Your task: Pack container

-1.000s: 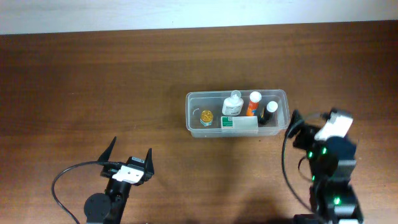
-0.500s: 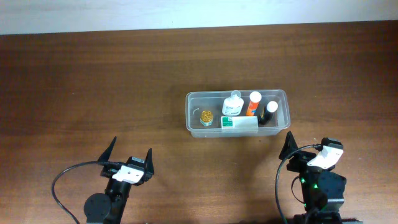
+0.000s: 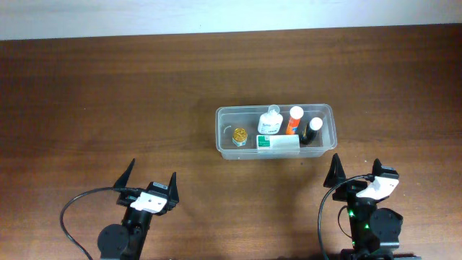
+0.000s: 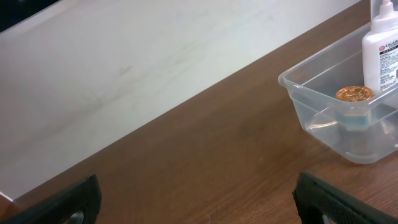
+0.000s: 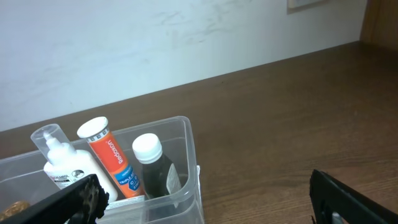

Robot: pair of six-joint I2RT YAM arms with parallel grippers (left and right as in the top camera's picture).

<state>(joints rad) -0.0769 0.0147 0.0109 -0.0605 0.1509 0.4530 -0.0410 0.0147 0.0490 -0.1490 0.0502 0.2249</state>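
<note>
The container point(image 3: 224, 123) sits upright on the wooden table point(image 3: 108, 94), right of centre, open top facing up. Its long axis runs left to right across my overhead view, one long wall turned toward both arms.

Inside, a small gold-lidded jar point(image 3: 239, 135) stands toward the left end. A white bottle with a clear cap point(image 3: 271, 121), an orange tube with a white cap point(image 3: 294, 120) and a dark bottle with a white cap point(image 3: 312, 130) line the far wall toward the right. A green and white box point(image 3: 278, 142) lies along the near wall in front of them.

Wide bare wood spreads left of the tub and beyond it to the far table edge, where a pale wall begins. A strip of bare wood separates the near wall from the arms.

The left gripper point(image 3: 152, 175) is well above the table and well apart to the left, fingers spread wide with nothing between them. The right gripper point(image 3: 355, 170) is near the tub's right near corner, apart from it, fingers also spread and holding nothing.

The left wrist camera catches only the tub's left end, with the jar and the printed bottle label that the overhead view blurs. Its dark fingertips point(image 4: 68, 202) sit at the bottom corners. The right wrist camera shows the right end, with print on the orange tube that I cannot read, between its fingertips point(image 5: 354, 199).
</note>
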